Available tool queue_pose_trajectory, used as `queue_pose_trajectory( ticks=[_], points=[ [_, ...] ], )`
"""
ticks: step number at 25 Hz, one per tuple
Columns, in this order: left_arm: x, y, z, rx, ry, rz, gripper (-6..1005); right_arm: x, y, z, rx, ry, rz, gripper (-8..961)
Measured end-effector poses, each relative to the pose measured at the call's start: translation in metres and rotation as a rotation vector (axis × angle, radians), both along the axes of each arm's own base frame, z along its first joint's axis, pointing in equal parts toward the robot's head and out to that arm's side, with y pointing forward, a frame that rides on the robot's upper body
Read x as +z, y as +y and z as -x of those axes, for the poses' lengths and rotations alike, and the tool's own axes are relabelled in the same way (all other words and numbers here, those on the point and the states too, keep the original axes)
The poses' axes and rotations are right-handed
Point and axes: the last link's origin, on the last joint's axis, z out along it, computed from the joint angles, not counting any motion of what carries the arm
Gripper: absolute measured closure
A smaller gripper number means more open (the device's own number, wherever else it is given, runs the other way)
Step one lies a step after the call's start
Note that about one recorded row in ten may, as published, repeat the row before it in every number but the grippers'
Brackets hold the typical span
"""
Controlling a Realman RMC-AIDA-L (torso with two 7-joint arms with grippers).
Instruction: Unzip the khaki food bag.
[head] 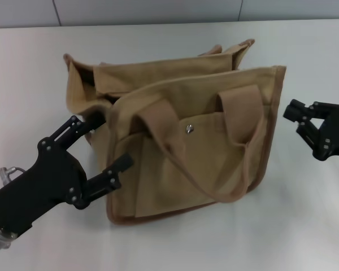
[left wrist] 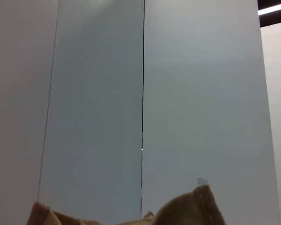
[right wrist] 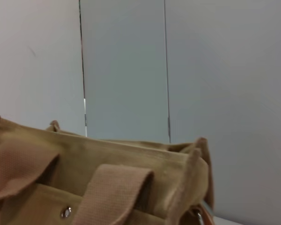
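Note:
The khaki food bag [head: 186,147] stands upright mid-table, its front pocket with the metal snap [head: 189,129] facing me and one loop handle [head: 164,135] flopped forward. I cannot make out the zipper pull. My left gripper [head: 110,141] is open at the bag's left front corner, with one finger by the left end and the other across the front face. My right gripper [head: 298,121] is nearly closed, just off the bag's right edge and not touching it. The bag's top corners show in the left wrist view [left wrist: 196,206]. Its front and snap show in the right wrist view [right wrist: 107,159].
The bag sits on a white table [head: 305,214]. Grey wall panels [head: 158,11] run behind the table's far edge.

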Motion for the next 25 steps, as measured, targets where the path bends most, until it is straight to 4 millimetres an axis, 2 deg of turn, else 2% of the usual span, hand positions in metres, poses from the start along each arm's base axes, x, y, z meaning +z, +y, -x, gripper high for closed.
queue_pose_trajectory(
  ticks=[6, 9, 12, 17, 19, 25],
  points=[
    [0.000, -0.004, 0.002, 0.003, 0.004, 0.008, 158, 0.007, -0.004, -0.005, -0.016, 0.008, -0.008, 956],
    [0.001, -0.005, 0.002, -0.004, 0.004, 0.006, 162, 0.015, -0.009, -0.004, -0.007, 0.060, 0.001, 955],
    [0.005, -0.009, 0.005, -0.012, 0.011, 0.006, 166, 0.029, -0.028, 0.000, 0.077, 0.111, 0.027, 955],
    [0.010, -0.012, 0.011, 0.005, 0.025, -0.026, 172, 0.031, -0.044, 0.008, 0.174, 0.136, 0.101, 954],
    [0.010, -0.013, 0.012, 0.011, 0.025, -0.036, 175, 0.028, -0.043, 0.009, 0.179, 0.128, 0.116, 805],
    [0.019, -0.021, 0.016, 0.020, 0.007, -0.096, 183, 0.024, -0.041, 0.009, 0.172, 0.115, 0.124, 551]
  ],
)
